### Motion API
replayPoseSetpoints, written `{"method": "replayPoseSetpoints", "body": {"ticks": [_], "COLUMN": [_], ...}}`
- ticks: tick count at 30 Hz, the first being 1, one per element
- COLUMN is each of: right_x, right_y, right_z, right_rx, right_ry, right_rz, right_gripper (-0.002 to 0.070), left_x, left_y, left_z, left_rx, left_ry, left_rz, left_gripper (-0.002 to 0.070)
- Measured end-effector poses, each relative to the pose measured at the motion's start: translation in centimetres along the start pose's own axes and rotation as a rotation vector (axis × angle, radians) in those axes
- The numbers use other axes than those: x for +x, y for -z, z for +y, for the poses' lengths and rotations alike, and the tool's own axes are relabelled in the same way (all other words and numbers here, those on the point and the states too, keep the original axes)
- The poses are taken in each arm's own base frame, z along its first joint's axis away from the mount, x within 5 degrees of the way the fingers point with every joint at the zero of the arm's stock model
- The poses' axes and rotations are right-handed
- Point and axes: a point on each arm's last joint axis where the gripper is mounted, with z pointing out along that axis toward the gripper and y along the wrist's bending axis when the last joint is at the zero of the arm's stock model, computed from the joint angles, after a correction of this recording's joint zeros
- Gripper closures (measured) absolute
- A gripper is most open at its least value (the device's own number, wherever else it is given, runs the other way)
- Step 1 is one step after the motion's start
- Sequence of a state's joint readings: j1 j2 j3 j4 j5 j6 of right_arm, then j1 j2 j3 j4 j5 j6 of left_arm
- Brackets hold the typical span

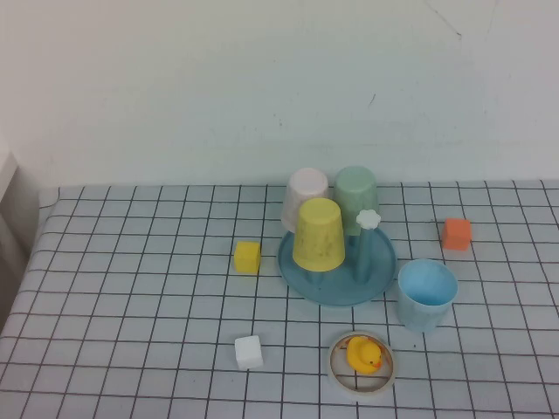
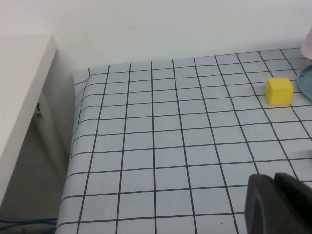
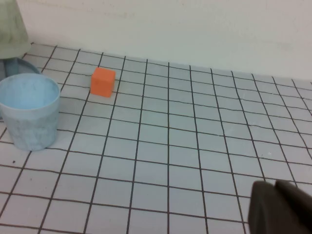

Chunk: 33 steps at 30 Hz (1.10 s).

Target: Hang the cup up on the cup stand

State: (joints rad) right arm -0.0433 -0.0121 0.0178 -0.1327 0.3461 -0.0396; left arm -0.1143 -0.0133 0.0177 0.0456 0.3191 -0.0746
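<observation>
The light blue cup (image 1: 427, 293) stands upright, mouth up, on the checked cloth just right of the cup stand (image 1: 377, 278); the right wrist view also shows the cup (image 3: 30, 117). The teal stand carries a yellow cup (image 1: 318, 233), a pale green cup (image 1: 355, 194) and a pinkish-white cup (image 1: 305, 195), all upside down on pegs. A peg with a white flower tip (image 1: 369, 219) is bare. Neither arm appears in the high view. My left gripper (image 2: 274, 181) is shut and empty over the table's left part. My right gripper (image 3: 275, 189) is shut and empty, well away from the cup.
A yellow cube (image 1: 247, 256) lies left of the stand, a white cube (image 1: 249, 352) nearer the front, an orange cube (image 1: 457, 233) at the right. A yellow toy duck (image 1: 363, 354) sits inside a tape ring (image 1: 336, 370). The table's left edge (image 2: 73, 146) drops off beside a white shelf.
</observation>
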Motion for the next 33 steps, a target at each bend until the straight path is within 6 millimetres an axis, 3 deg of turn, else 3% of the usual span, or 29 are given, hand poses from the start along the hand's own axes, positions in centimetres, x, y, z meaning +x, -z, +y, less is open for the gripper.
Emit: {"method": "replayPoseSetpoints", "body": {"ticks": [11, 20, 33], "right_x": [-0.07, -0.02, -0.02], "right_y": [0.01, 0.00, 0.00], "right_z": [0.49, 0.10, 0.06], "right_rx": [-0.054, -0.010, -0.007], "right_ry": [-0.127, -0.025, -0.017], "right_rz": [-0.004, -0.002, -0.002], "right_gripper": [0.0678, 0.0678, 0.0678], "left_x": [0.00, 0.00, -0.01], "left_y": [0.00, 0.00, 0.00], "left_z": [0.02, 0.02, 0.12], "left_rx": [-0.002, -0.002, -0.014], "left_ry": [-0.007, -0.007, -0.039], "left_rz": [0.000, 0.000, -0.001], "left_gripper": [0.0676, 0.0676, 0.0676]}}
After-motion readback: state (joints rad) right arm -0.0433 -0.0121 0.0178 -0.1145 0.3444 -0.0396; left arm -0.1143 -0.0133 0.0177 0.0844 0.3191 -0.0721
